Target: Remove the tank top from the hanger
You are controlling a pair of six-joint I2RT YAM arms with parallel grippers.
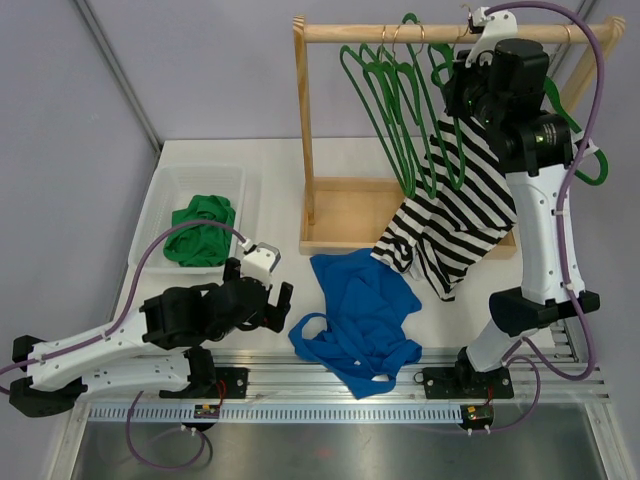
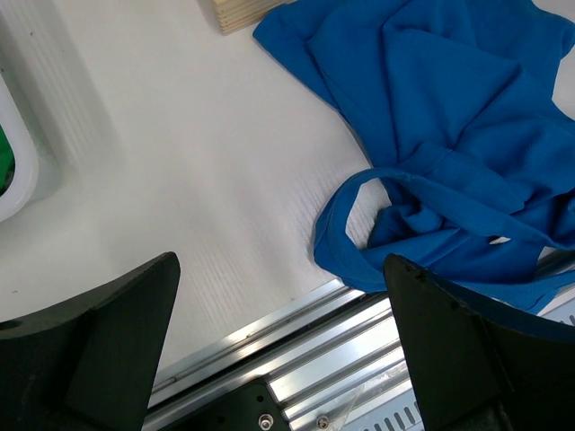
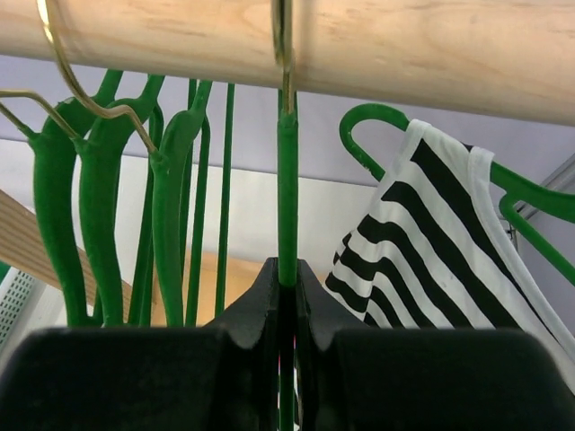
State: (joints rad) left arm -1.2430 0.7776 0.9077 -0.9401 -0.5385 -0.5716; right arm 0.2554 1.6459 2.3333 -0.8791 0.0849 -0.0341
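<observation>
The black-and-white striped tank top (image 1: 455, 215) hangs from a green hanger (image 3: 287, 197) on the wooden rod (image 1: 400, 33), its lower end draping onto the rack base. In the right wrist view one strap of the tank top (image 3: 431, 242) lies over the hanger's right arm. My right gripper (image 3: 287, 278), up near the rod (image 1: 470, 70), is shut on another, empty hanger well below its hook. My left gripper (image 1: 265, 300) is raised over the table's front part, open and empty (image 2: 280, 262), beside a blue garment.
A crumpled blue garment (image 1: 360, 310) lies on the table in front of the rack (image 2: 431, 135). Several empty green hangers (image 1: 385, 100) hang left of the held one. A white bin (image 1: 165, 195) at the left holds a green garment (image 1: 203, 230). The wooden rack base (image 1: 345, 215) is behind.
</observation>
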